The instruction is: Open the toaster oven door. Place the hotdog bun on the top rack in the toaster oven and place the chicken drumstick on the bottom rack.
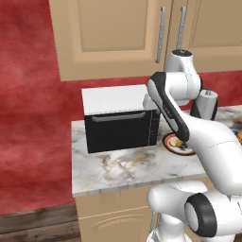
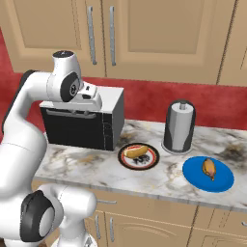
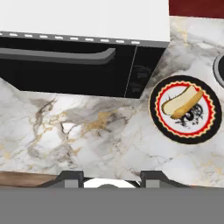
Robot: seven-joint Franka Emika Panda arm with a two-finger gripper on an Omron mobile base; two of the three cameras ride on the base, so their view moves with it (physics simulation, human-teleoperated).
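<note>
Landmark: the toaster oven point(image 1: 120, 118), standing at the left end of the marble counter point(image 1: 118, 168) against the red wall.

Its door point(image 3: 65, 72) is fully shut, the grey bar handle point(image 3: 57, 54) lying level along the upper edge; neither rack can be seen behind the dark glass.

The gripper point(image 3: 111, 175) hangs above the counter in front of the oven's right end, looking down, its fingers well apart with nothing between them.

Just right of the oven sits the patterned plate point(image 3: 186, 109) carrying the hotdog bun point(image 3: 181, 103). Further right stands the paper towel roll point(image 2: 179, 126), then the blue plate point(image 2: 208, 173) with the chicken drumstick point(image 2: 209, 167).

Judgement: the opening step is in hand and not yet begun (no contact with the handle). The next move calls for lowering the hand to the handle, seizing it, and swinging the door down.
</note>
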